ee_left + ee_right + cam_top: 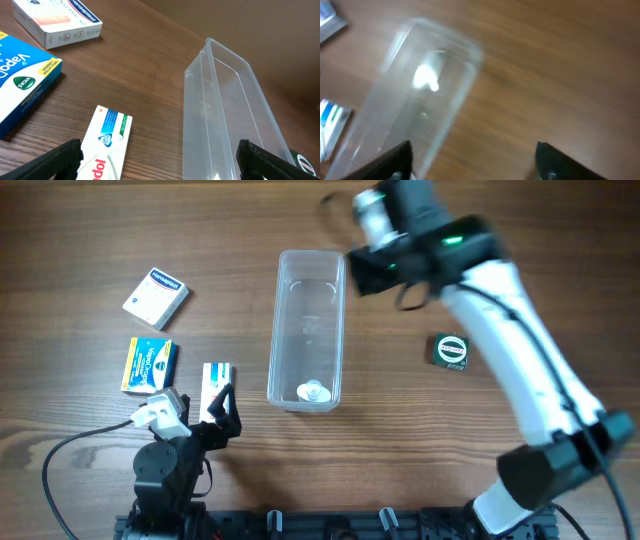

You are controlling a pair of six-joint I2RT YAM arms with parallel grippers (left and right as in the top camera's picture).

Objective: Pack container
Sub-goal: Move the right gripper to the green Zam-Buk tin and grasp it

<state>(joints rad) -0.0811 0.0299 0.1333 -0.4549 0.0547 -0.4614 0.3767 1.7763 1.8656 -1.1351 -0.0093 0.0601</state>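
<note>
While hanging low at the near edge of the bench (pixel 80 240), fingers wide apart and nothing gripped, looks well placed to reach a white toothpaste-style box (pixel 107 145) just ahead of the left hand (pixel 159 162). Much the same at the right hand (pixel 475 162): spread open, empty, poised above the bench beside the far end of the container (pixel 308 320); blurred view there.

Lies lengthwise mid-bench, open side up, between the boxes on the left and a small dark box (pixel 451 351) well off to the right. Looks nearly empty; cannot tell whether the pale spot near its close end is a small item or glare.

Probably very light: thin clear plastic, stiff at the rim, springy along the long sides, smooth and likely to slide on the wood if nudged. Best pinched over one long wall at the rim, near mid-length, or steadied at a short end. Avoid squeezing across the full width; likely to flex or pop free.

Further left: a blue and yellow box (pixel 150 365) and a white plaster box (pixel 156 296), lying flat, apart from each other.
</note>
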